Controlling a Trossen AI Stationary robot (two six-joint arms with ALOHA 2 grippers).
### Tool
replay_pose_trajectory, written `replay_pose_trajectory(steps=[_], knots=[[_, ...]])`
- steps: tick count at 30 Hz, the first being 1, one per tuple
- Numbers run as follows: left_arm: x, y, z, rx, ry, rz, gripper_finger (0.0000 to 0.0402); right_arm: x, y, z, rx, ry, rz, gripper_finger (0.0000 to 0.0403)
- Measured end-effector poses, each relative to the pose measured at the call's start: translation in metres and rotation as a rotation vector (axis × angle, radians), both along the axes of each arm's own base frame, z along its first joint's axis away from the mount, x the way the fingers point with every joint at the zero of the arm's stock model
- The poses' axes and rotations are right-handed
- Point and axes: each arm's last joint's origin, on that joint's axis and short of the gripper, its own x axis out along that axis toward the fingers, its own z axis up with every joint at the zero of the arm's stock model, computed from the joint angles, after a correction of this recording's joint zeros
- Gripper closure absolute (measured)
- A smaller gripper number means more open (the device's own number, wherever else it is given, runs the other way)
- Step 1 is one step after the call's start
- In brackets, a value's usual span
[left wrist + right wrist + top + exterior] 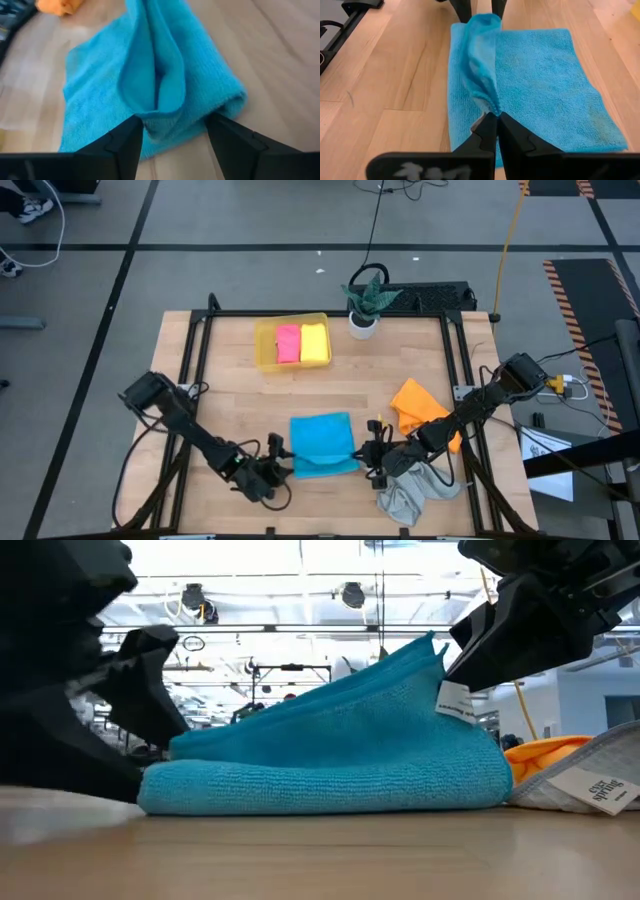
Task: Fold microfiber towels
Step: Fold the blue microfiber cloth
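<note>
Blue, nubby microfibre towel (323,445) lies folded near the table's middle, long axis running 9 to 3 between my grippers, its lower layers hidden. My left gripper (172,135) stands part open astride one end; my right gripper (496,121) pinches the raised fold. Farther off, the crumpled orange cloth (418,406) is half covered by my right arm.
</note>
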Motion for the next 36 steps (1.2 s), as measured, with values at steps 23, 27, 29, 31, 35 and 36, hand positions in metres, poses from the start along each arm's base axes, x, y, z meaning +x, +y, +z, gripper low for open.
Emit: replay_pose_trajectory(steps=[23, 27, 29, 31, 35, 36], knots=[[-0.006, -0.001, 0.014, -0.049, -0.080, 0.120, 0.0231, 0.000, -0.001, -0.001, -0.007, 0.006, 0.001, 0.0401], [0.001, 0.006, 0.014, -0.111, -0.079, 0.165, 0.0231, 0.000, -0.001, -0.001, -0.007, 0.007, 0.001, 0.0401], [0.003, 0.009, 0.014, -0.140, -0.087, 0.195, 0.0231, 0.000, -0.001, -0.001, -0.008, 0.007, 0.001, 0.0401], [0.004, 0.012, 0.013, -0.169, -0.087, 0.226, 0.0231, 0.000, -0.001, -0.001, -0.008, 0.007, 0.001, 0.0401], [0.005, 0.015, 0.013, -0.218, -0.105, 0.294, 0.0231, 0.000, -0.001, -0.001, -0.010, 0.006, 0.003, 0.0401], [0.004, 0.016, 0.012, -0.228, -0.109, 0.316, 0.0231, -0.001, -0.001, -0.002, -0.010, 0.006, 0.003, 0.0401]])
